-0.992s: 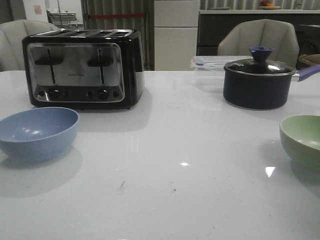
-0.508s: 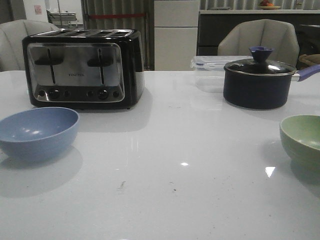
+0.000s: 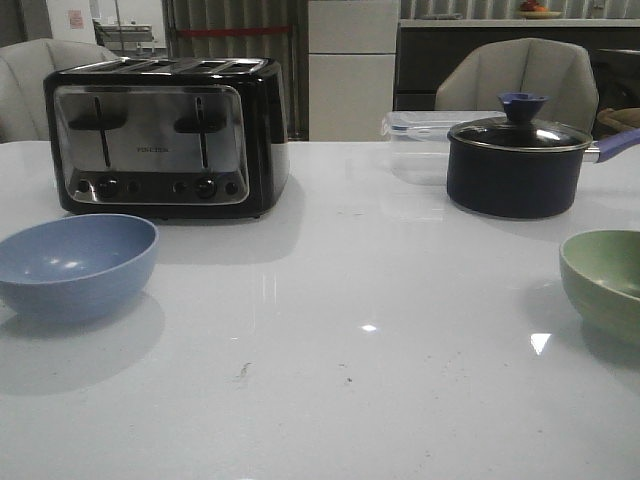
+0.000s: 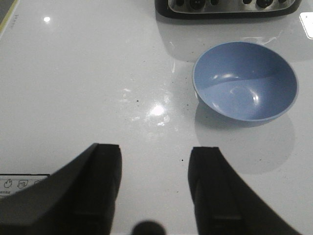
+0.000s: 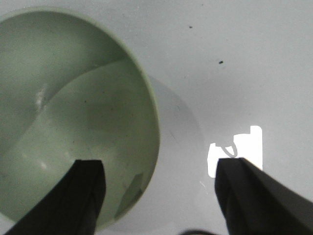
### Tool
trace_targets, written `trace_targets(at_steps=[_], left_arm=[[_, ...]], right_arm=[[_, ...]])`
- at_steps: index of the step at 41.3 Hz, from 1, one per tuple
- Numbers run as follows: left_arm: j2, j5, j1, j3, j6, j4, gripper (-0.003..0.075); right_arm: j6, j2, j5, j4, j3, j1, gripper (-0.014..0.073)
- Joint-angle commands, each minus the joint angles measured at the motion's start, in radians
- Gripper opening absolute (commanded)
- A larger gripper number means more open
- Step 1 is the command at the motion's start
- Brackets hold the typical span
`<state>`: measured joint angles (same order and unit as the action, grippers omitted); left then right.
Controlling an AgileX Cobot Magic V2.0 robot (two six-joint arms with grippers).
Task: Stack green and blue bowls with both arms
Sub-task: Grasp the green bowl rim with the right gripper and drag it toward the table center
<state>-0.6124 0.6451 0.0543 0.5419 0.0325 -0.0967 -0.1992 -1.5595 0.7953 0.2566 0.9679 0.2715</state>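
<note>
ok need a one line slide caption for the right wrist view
Open right gripper straddling the near rim of the green bowl, one finger inside and one outside over the white table.

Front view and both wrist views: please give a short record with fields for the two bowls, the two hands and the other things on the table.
blue bowl: dusty blue round matte bowl, upright, empty, table's left side, before the toaster
green bowl: pale sage green round matte bowl, upright, empty, at the right edge
left hand: open, above bare table, apart from blue bowl
right hand: open, straddling the green bowl's rim
stacked: not yet
other things: black and steel toaster; dark navy pot with glass lid; clear plastic container
</note>
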Motion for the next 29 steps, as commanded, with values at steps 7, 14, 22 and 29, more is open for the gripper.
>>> trace_targets(at_steps=[7, 14, 22, 29], left_arm=[[-0.005, -0.072, 0.006, 0.03, 0.001, 0.004, 0.038], [-0.005, -0.074, 0.006, 0.03, 0.001, 0.004, 0.038], [-0.005, -0.074, 0.006, 0.03, 0.001, 0.004, 0.038], [-0.005, -0.075, 0.006, 0.03, 0.001, 0.004, 0.038]], right_arm=[[-0.036, -0.099, -0.043, 0.04, 0.087, 0.002, 0.0512], [-0.036, -0.108, -0.042, 0.042, 0.091, 0.002, 0.0274], [-0.036, -0.108, -0.034, 0.042, 0.095, 0.001, 0.0112], [-0.036, -0.093, 0.02, 0.039, 0.139, -0.04, 0.0066]])
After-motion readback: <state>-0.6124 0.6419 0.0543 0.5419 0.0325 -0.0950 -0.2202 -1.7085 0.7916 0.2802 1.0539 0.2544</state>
